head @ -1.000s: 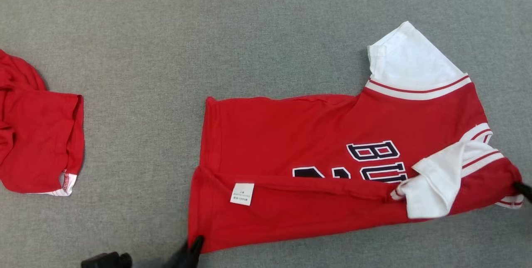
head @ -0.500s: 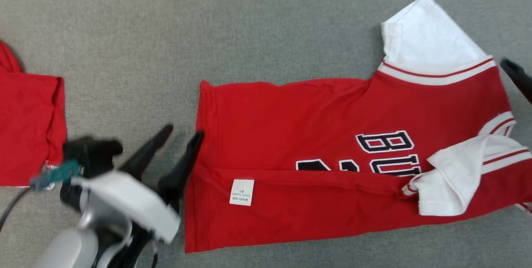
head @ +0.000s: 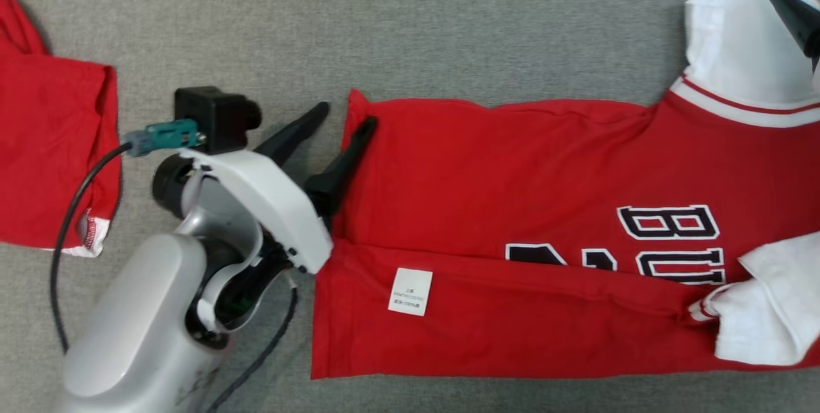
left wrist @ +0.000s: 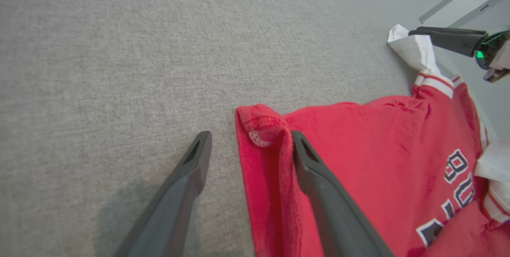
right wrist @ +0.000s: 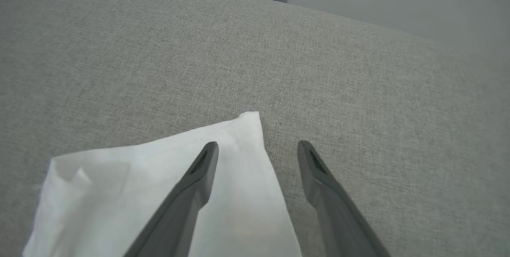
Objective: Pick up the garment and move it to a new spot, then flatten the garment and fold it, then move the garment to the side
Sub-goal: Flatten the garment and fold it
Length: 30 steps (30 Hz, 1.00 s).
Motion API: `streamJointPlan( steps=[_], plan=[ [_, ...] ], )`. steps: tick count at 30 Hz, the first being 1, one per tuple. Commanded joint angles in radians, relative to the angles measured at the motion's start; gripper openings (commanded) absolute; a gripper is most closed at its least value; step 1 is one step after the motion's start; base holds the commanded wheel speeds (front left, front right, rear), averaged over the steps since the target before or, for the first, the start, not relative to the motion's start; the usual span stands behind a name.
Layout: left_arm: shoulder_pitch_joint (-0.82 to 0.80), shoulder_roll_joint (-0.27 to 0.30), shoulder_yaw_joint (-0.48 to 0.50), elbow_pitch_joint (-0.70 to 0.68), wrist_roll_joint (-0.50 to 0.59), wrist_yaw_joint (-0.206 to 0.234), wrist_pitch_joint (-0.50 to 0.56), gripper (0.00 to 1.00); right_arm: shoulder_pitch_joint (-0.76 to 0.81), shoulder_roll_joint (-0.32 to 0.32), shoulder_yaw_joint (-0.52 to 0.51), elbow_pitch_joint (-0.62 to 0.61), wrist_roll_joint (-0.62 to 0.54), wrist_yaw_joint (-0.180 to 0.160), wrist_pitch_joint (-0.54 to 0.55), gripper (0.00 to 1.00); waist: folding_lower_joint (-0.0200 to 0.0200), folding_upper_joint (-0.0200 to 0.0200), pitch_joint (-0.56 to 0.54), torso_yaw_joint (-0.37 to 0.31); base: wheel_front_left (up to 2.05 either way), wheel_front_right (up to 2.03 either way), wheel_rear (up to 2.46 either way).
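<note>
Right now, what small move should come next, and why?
Probably lower and shut both grippers. The left gripper stands open astride the far hem corner of the jersey; the right gripper is open astride the corner of the white sleeve. Neither holds cloth yet.

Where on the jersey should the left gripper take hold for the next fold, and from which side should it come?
Probably the far hem corner of the jersey, approached from the hem side, low over the table. That corner is curled over, so it offers a thick edge to pinch. The open left gripper straddles the hem there, one finger on each side.
</note>
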Motion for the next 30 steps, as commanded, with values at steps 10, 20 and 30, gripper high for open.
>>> streamJointPlan(
  steps=[10,20,30],
  plan=[
    [-0.055,-0.050,-0.029,0.082,-0.027,-0.038,-0.005,1.00,-0.060,0.009,0.105,0.075,0.056,0.000,-0.001,1.00,-0.0001,0.0000,0.005,0.014,0.00,0.00,0.00],
    [-0.075,-0.038,0.043,0.167,-0.011,-0.017,-0.110,0.00,-0.088,-0.011,0.134,0.079,0.144,0.000,-0.185,0.00,-0.0001,0.0000,-0.059,-0.020,0.00,0.00,0.00],
    [0.004,0.000,0.094,0.151,-0.052,-0.016,-0.135,0.00,0.005,-0.070,0.138,-0.008,0.248,0.000,-0.314,0.00,-0.0001,0.0000,-0.146,-0.056,0.00,0.00,0.00]
  ],
)
